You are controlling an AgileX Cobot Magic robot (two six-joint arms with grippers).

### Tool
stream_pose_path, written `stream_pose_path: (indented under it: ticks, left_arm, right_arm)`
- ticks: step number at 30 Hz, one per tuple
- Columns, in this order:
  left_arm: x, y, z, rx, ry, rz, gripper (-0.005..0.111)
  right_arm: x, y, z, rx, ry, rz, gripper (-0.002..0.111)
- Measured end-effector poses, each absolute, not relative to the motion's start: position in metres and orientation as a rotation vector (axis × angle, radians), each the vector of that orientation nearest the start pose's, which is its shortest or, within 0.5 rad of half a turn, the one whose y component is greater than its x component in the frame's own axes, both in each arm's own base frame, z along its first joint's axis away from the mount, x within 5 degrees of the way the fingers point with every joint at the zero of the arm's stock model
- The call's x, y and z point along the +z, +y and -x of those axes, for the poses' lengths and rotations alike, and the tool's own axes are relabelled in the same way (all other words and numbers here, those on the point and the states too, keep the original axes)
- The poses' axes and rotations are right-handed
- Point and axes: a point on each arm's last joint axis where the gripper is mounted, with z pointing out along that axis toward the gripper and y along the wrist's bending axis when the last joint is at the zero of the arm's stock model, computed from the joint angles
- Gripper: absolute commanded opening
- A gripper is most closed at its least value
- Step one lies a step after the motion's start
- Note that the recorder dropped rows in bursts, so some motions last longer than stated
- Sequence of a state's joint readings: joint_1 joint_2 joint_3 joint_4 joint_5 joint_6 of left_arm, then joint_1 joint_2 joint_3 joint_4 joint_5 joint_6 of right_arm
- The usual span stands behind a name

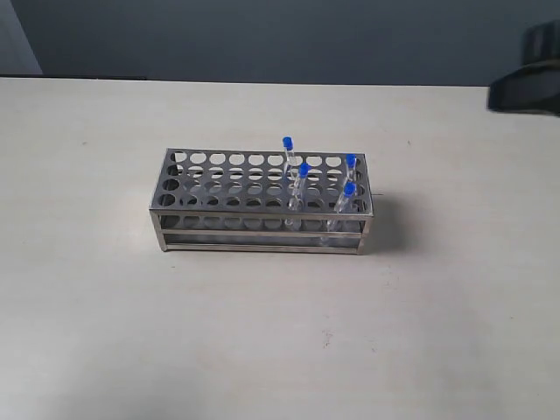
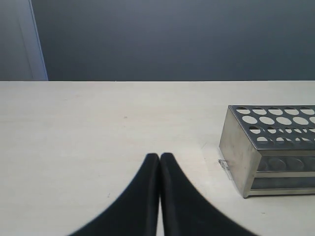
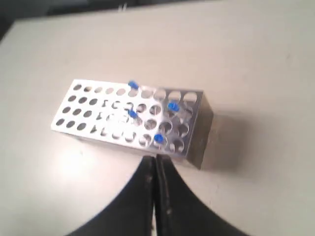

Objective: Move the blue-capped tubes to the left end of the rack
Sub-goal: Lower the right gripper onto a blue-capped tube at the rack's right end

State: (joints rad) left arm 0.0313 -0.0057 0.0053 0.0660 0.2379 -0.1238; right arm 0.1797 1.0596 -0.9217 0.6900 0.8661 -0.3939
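Note:
The steel rack [image 1: 262, 229] stands mid-table, long side facing the exterior view. Several blue-capped tubes stand upright in its right half: one [image 1: 287, 143] at the back, one [image 1: 304, 170] in front of it, one [image 1: 351, 160] at the far right back, one [image 1: 349, 188] at the right front. In the right wrist view the rack [image 3: 83, 123] and blue caps [image 3: 159, 138] lie just beyond my shut right gripper [image 3: 156, 160], which hovers above. My left gripper [image 2: 160, 156] is shut and empty, well above the table, left of the rack's end [image 2: 238, 152].
A dark part of the right arm [image 1: 527, 83] shows at the exterior view's upper right edge. The pale table [image 1: 96, 306] spreads all round the rack. A dark wall [image 1: 262, 35] runs behind the table's far edge.

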Motion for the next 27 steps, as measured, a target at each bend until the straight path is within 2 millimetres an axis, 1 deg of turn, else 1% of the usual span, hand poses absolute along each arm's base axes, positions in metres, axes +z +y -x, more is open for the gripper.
stream_pose_path:
  ticks: [1, 2, 3, 4, 5, 6, 7, 8, 10, 12, 13, 18, 24, 27]
  left_arm:
    - [0.19, 0.003, -0.055, -0.008, 1.718, 0.09, 0.001]
    - [0.19, 0.003, -0.055, -0.008, 1.718, 0.09, 0.001]
    - [0.19, 0.003, -0.055, -0.008, 1.718, 0.09, 0.001]
    - [0.19, 0.003, -0.055, -0.008, 1.718, 0.09, 0.001]
    - [0.19, 0.003, -0.055, -0.008, 1.718, 0.09, 0.001]
    - [0.19, 0.003, -0.055, -0.008, 1.718, 0.09, 0.001]
    - [0.19, 0.003, -0.055, -0.008, 1.718, 0.09, 0.001]
    - [0.19, 0.003, -0.055, -0.008, 1.718, 0.09, 0.001]
    - [0.19, 0.003, -0.055, -0.008, 1.718, 0.09, 0.001]
    - [0.19, 0.003, -0.055, -0.008, 1.718, 0.09, 0.001]
    - [0.19, 0.003, -0.055, -0.008, 1.718, 0.09, 0.001]
    - [0.19, 0.003, -0.055, -0.008, 1.718, 0.09, 0.001]
    - [0.19, 0.003, -0.055, -0.008, 1.718, 0.09, 0.001]
    - [0.19, 0.003, -0.055, -0.008, 1.718, 0.09, 0.001]
  right_arm:
    - [0.336, 0.09, -0.203, 0.712, 2.378, 0.443, -0.001]
    - [0.328, 0.098, -0.213, 0.69, 2.427, 0.502, -0.001]
    - [0.322, 0.105, -0.22, 0.648, 2.46, 0.577, -0.001]
    - [0.308, 0.124, -0.235, 0.562, 2.516, 0.736, -0.001]
    - [0.303, 0.133, -0.238, 0.538, 2.528, 0.799, -0.001]
    - [0.288, 0.154, -0.248, 0.499, 2.563, 0.91, -0.001]
    - [0.28, 0.162, -0.252, 0.486, 2.577, 0.946, -0.001]
    - [0.267, 0.18, -0.259, 0.459, 2.576, 1.018, 0.0]
    - [0.256, 0.199, -0.268, 0.419, 2.542, 1.083, 0.012]
    - [0.252, 0.209, -0.274, 0.392, 2.504, 1.098, 0.039]
    - [0.25, 0.211, -0.276, 0.379, 2.49, 1.104, 0.046]
    - [0.248, 0.214, -0.283, 0.38, 2.473, 1.015, 0.047]
    - [0.228, 0.217, -0.288, 0.371, 2.548, 1.003, 0.047]
    - [0.221, 0.218, -0.289, 0.369, 2.583, 0.993, 0.047]
